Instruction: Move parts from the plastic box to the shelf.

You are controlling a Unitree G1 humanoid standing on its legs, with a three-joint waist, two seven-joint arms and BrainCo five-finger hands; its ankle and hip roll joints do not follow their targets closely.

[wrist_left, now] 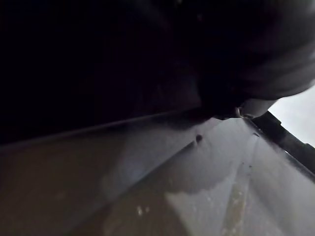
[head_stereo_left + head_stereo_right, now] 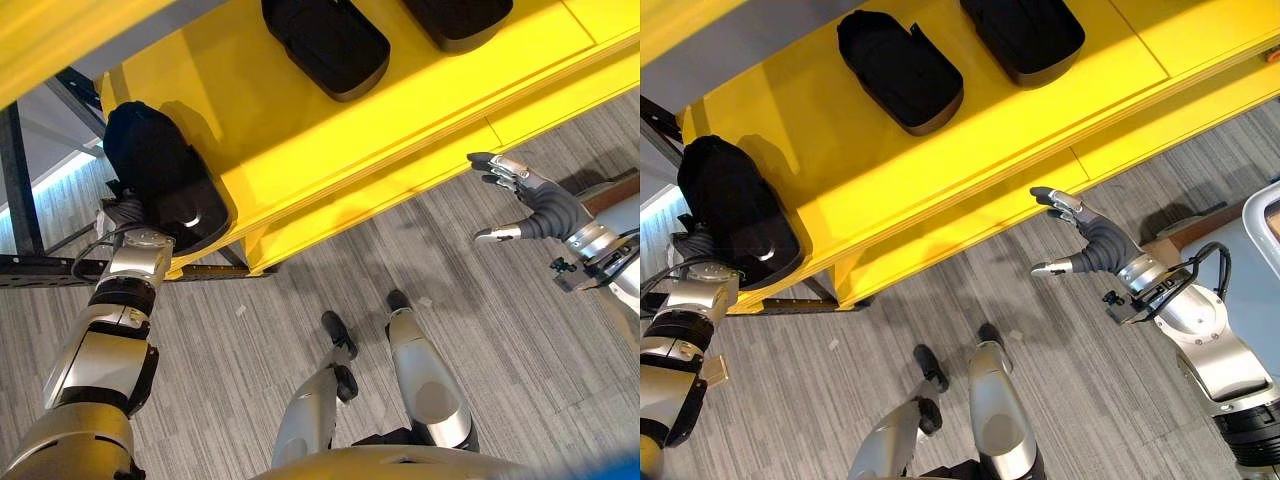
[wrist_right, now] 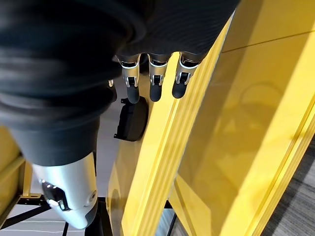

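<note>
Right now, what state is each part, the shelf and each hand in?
Shelf: yellow, carrying two black parts.
Black part at the shelf's end: held just above the shelf by the left hand, fingers hidden.
Middle black part: lying free.
Far black part: lying free.
Right hand: open, empty, off the shelf.

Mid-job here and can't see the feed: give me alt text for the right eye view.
The left hand holds a black part over the near left end of the yellow shelf, its fingers hidden. Two more black parts lie farther back, and the right hand hovers open off the shelf's front edge.

Two black parts (image 2: 900,70) on yellow shelf (image 2: 970,150)
</note>
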